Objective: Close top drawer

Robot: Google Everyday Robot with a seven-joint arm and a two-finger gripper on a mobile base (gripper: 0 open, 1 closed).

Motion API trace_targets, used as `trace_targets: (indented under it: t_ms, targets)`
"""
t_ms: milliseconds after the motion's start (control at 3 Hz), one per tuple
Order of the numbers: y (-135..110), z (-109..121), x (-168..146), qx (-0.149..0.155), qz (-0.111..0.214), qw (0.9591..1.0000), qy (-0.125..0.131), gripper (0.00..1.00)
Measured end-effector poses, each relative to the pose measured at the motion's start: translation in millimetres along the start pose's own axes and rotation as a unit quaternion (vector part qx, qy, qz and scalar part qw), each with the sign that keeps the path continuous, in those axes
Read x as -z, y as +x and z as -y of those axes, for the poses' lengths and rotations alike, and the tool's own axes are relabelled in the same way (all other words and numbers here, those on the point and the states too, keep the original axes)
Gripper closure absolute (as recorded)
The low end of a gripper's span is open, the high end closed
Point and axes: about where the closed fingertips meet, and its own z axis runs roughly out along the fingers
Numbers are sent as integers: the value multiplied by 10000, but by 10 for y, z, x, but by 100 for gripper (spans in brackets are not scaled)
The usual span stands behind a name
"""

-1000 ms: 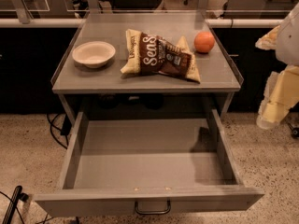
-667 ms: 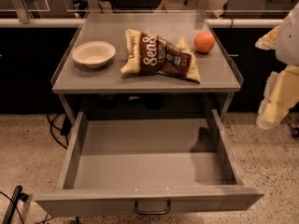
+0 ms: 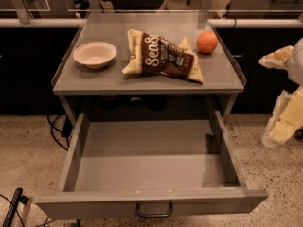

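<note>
The top drawer [image 3: 94,205] is a wide, shallow grey drawer pulled far out of the grey cabinet toward me. Its inside is bare. Its flat front runs along the bottom of the camera view, with a small dark loop handle [image 3: 155,212] at centre. My gripper [image 3: 283,125] is the pale cream part at the right edge, beside the drawer's right wall and well apart from it, higher than the drawer's back. It touches nothing.
On the cabinet top [image 3: 90,82] lie a white bowl [image 3: 94,54], a brown-and-cream snack bag [image 3: 161,56] and an orange [image 3: 207,42]. Dark cables [image 3: 56,126] and a black object [image 3: 12,213] lie on the speckled floor at left. A dark counter runs behind.
</note>
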Motion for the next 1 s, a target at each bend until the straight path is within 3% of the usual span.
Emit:
trace_targets:
  t_ms: [333,1000]
  targets:
    - [62,-218,-135,-117,494,9984,-245,19]
    - [199,-853,-322,-151,820,9938,-730,66]
